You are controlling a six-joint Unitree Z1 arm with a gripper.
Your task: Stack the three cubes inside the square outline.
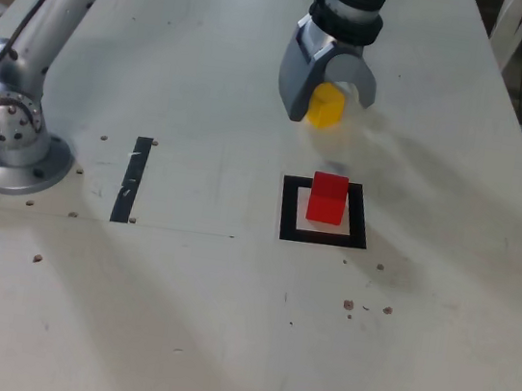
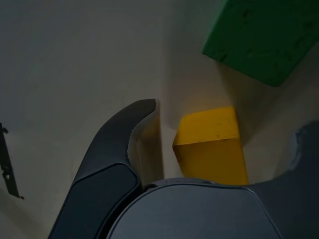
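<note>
One red cube [image 1: 328,198] sits inside the square outline [image 1: 288,209], the landmark for everything here, and nothing is stacked on it yet. Off to the exterior view's left of the outline lies a short black tape strip [image 1: 131,180], and further left stands the arm's base [image 1: 9,136]. Beyond the outline, the gripper [image 1: 327,96] hangs with its jaws spread around the yellow cube [image 1: 326,106]. The wrist view shows clear gaps on both sides of that cube [image 2: 212,144], so it is straddled, not clamped. Farther still from the outline lies the green cube [image 2: 261,37]. Fetching the second cube seems to be the step in hand. Next, the jaws likely must close squarely on the yellow cube, lift it, and set it on the red one.
</note>
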